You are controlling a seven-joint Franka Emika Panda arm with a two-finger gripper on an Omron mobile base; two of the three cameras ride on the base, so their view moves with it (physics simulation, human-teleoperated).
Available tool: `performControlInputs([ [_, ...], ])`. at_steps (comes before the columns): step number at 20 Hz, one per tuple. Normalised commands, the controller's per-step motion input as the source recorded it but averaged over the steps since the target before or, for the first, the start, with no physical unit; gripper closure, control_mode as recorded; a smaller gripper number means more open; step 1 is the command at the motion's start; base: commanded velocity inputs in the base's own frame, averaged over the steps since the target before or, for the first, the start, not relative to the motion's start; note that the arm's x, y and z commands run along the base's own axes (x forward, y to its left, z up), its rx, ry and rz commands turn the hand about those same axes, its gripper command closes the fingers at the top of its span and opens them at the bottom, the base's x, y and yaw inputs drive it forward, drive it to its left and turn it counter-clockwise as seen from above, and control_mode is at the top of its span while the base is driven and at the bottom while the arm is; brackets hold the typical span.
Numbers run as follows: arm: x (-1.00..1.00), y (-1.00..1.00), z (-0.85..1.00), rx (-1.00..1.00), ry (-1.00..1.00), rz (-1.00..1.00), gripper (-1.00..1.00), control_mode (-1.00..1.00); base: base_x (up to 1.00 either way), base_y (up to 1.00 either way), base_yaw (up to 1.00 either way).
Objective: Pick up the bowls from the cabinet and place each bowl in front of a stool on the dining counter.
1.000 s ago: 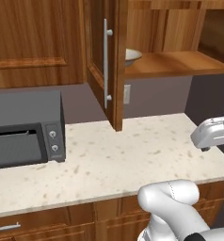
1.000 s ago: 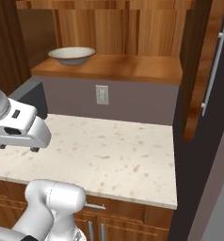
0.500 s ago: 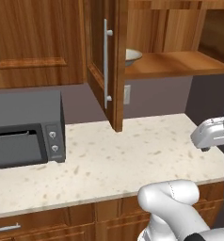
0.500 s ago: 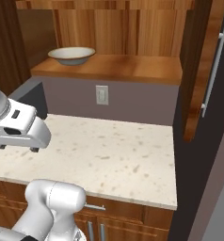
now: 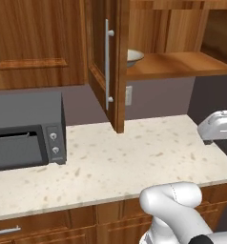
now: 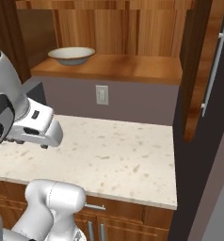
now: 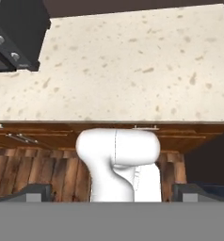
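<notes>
You see the cabinet (image 5: 113,62) with its door swung open, and one cream bowl (image 6: 71,55) sits on its shelf, at the left end in the right base view. The gripper (image 7: 112,192) looks down at the speckled counter (image 7: 132,61), well below the shelf and far from the bowl. Its fingers (image 7: 31,192) stand wide apart and hold nothing. The dark oven (image 5: 25,128) stands on the counter, left of the open door.
</notes>
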Motion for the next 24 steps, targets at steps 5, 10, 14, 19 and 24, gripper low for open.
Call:
performControlInputs([
  [5, 0.05, 0.00, 0.18, 0.25, -0.12, 0.00, -1.00, -1.00, 0.00, 0.00, 0.00],
  [10, 0.00, 0.01, 0.32, 0.26, -0.14, 0.00, -1.00, -1.00, 0.00, 0.00, 0.00],
  [14, 0.00, 0.11, 0.54, 0.20, -0.09, -0.02, -1.00, -1.00, 0.00, 0.00, 0.00],
  [19, 0.09, 0.20, 0.58, 0.11, -0.01, -0.05, -1.00, -1.00, 0.00, 0.00, 0.00],
  [24, 0.15, 0.08, 0.48, 0.07, 0.00, -0.05, -1.00, -1.00, 0.00, 0.00, 0.00],
])
